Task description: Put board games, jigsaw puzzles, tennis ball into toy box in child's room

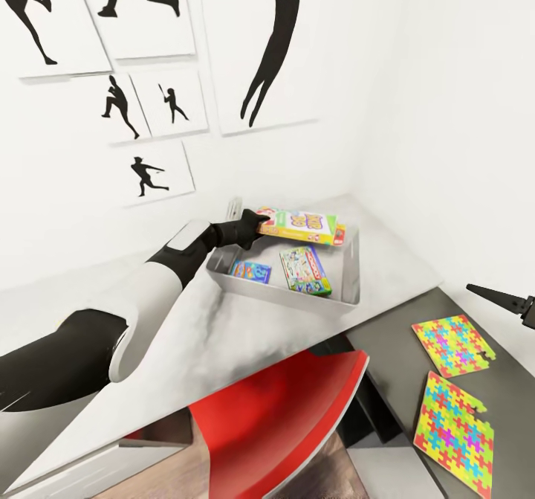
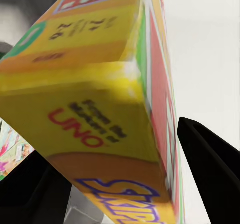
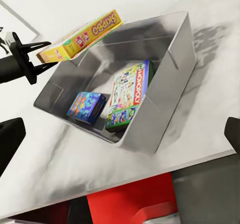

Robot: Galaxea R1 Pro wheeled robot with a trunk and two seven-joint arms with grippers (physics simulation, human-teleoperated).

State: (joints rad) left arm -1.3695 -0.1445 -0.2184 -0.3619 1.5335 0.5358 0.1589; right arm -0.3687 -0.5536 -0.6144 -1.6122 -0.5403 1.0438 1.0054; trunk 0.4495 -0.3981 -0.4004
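Note:
My left gripper (image 1: 256,228) is shut on one end of a yellow SKIP BO board game (image 1: 299,224), holding it level over the back rim of the toy box (image 1: 286,293). In the left wrist view that game (image 2: 100,109) sits between the black fingers (image 2: 212,166). Two more board games lie inside the grey bin (image 3: 157,116): a small blue one (image 3: 86,106) and a green one (image 3: 129,94). Two jigsaw puzzles (image 1: 453,344) (image 1: 455,432) lie flat on the dark table. My right gripper (image 1: 483,293) hovers open above them, fingertips (image 3: 10,139) wide apart. The tennis ball is out of view.
The bin stands on a white marbled tabletop (image 1: 223,335) in the room's corner, walls close behind and to the right. A lower dark table (image 1: 386,365) adjoins it. A red chair (image 1: 282,417) is tucked under the front edge.

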